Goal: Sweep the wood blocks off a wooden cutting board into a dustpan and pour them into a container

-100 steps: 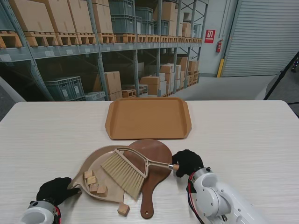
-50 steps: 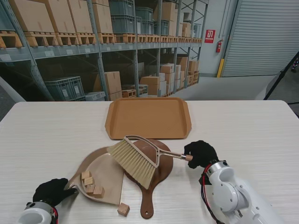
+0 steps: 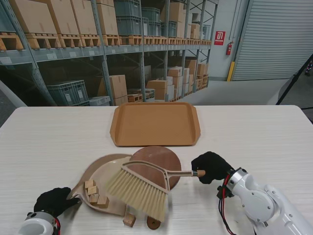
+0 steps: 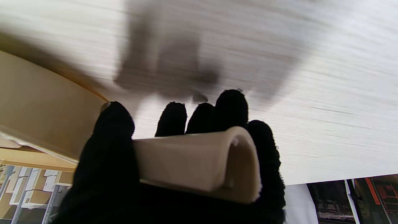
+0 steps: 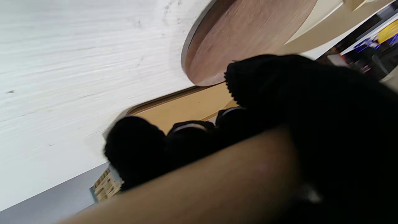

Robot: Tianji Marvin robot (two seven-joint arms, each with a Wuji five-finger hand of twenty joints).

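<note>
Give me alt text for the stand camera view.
Right hand holds a brush over a cutting board; left hand grips a dustpan holding wood blocks. One block lies on the table.

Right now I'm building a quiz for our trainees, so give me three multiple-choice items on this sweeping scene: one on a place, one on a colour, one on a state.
1. Where does the loose wood block lie?
A. on the tray
B. on the table, nearer to me than the dustpan
C. inside the dustpan

2. What colour is the tray?
A. blue
B. white
C. tan-orange

3. What is the right robot hand doing?
A. gripping the brush handle
B. resting open on the table
C. holding the cutting board

Answers:
1 B: the stand view shows it on the table, just off the dustpan edge.
2 C: it is tan-orange against the pale table.
3 A: its fingers close around the brush handle, while the left robot hand holds the dustpan handle.
</note>
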